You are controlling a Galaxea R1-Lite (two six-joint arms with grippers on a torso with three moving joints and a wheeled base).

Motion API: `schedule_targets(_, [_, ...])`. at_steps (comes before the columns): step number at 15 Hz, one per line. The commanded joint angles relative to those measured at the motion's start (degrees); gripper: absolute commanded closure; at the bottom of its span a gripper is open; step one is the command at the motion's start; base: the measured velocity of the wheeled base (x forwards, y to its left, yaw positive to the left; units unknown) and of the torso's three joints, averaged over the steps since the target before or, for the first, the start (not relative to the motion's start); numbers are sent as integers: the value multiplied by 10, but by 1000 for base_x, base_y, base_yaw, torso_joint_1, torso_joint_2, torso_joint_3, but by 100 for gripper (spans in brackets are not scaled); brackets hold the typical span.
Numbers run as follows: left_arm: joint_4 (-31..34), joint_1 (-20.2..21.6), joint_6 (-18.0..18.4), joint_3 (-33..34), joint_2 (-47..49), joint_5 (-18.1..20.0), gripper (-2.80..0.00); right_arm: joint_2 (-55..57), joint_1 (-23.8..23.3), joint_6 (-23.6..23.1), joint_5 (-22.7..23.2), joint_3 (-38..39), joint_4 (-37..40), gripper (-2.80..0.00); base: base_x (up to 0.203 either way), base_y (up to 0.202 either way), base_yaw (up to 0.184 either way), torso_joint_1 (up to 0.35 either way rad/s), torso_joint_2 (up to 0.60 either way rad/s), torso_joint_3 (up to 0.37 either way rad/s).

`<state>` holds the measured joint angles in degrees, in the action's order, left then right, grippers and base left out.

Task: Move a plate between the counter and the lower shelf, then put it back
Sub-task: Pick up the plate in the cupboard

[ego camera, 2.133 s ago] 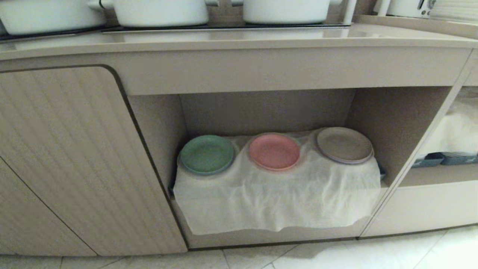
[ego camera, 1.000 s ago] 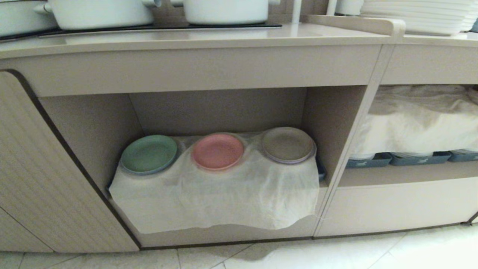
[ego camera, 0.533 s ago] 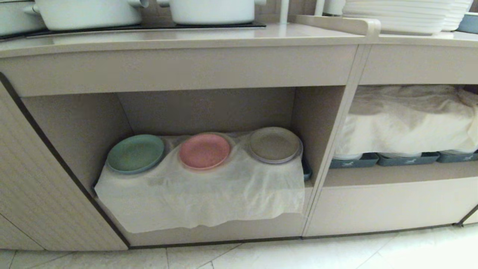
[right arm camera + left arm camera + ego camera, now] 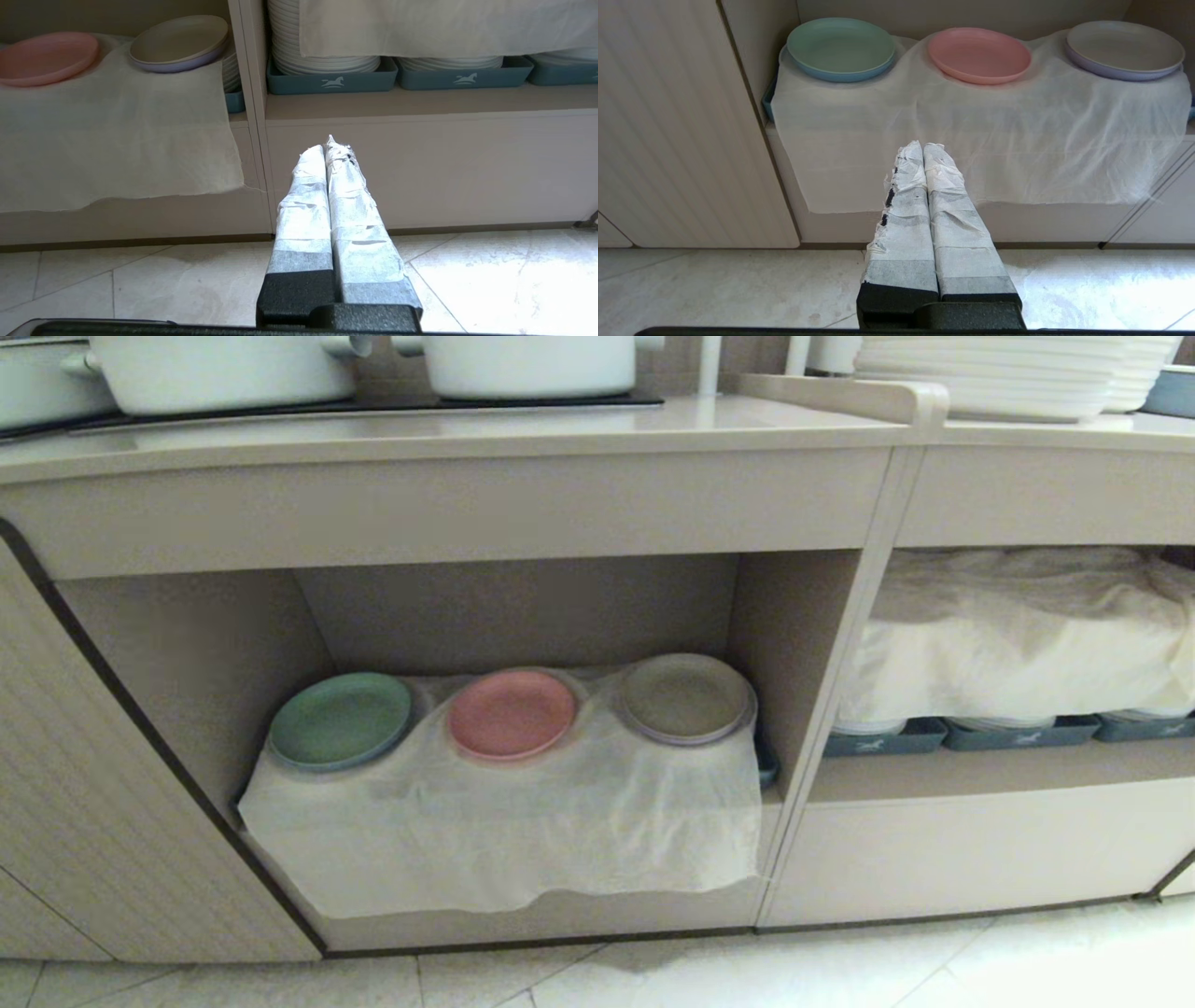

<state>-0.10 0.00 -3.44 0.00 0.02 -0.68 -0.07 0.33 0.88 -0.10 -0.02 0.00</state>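
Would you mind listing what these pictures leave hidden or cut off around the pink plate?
- Head view: the white cloth hides what the plate rests on in the lower shelf.
- Head view: the counter and its white pots are cut off by the top edge.
- Head view: neither arm shows; the shut left gripper and right gripper appear in wrist views only.

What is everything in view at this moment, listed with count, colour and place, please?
pink plate: one, pink, middle of the lower shelf, on the cloth.
green plate: one, green, on a blue one, left of the pink plate.
beige-grey plate: one, beige-grey, on a lilac one, right of the pink plate.
white cloth: one, draped over the shelf base and its front.
counter: one, beige, above the shelf.
white pots: at least two, on the counter.
white plate stacks: white, on the adjoining top.
grey-blue trays: several, right compartment, under another cloth.
left tool: shut, empty, before the shelf.
right tool: shut, empty, before the right compartment.
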Motion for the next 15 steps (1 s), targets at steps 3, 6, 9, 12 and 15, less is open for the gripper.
schedule_targets(3, [0,0,1,-1,0,1,0,1,0,0,0,0,-1,0,0,0,0,0,0,0])
schedule_targets(6, [0,0,1,-1,0,1,0,1,0,0,0,0,-1,0,0,0,0,0,0,0])
schedule_targets(9, [0,0,6,0,0,1,0,1,0,0,0,0,-1,0,0,0,0,0,0,0])
schedule_targets(12, [0,0,6,0,0,1,0,1,0,0,0,0,-1,0,0,0,0,0,0,0])
schedule_targets(15, [0,0,6,-1,0,1,0,1,0,0,0,0,-1,0,0,0,0,0,0,0])
